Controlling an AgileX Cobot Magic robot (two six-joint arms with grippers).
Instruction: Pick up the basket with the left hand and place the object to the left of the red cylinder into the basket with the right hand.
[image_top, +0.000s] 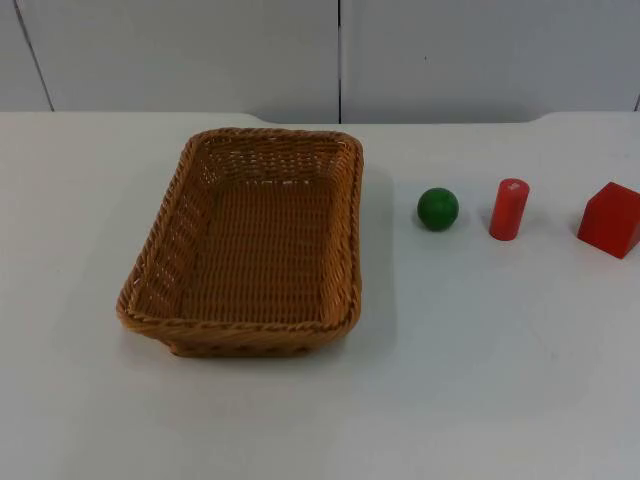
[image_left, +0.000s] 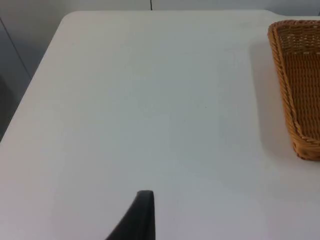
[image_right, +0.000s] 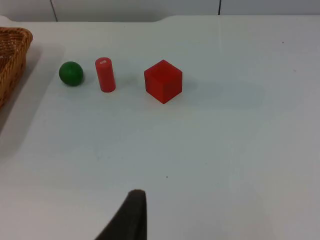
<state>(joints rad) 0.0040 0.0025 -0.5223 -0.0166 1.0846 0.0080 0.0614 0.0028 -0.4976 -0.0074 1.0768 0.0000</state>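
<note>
1. Left gripper (image_left: 142, 220), right gripper (image_right: 131, 217): one black fingertip each above bare white table (image_top: 480, 380); finger spread cannot be told.
2. Brown rectangular wicker basket (image_top: 250, 240): on table, holds nothing.
3. Green ball (image_top: 438, 208): just left of upright red cylinder (image_top: 509, 209); red cube (image_top: 610, 219) cut off at right.

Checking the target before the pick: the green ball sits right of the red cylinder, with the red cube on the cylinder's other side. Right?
Not quite. In the top view the green ball sits left of the red cylinder; the red cube is on the cylinder's other side, as you say.
</note>
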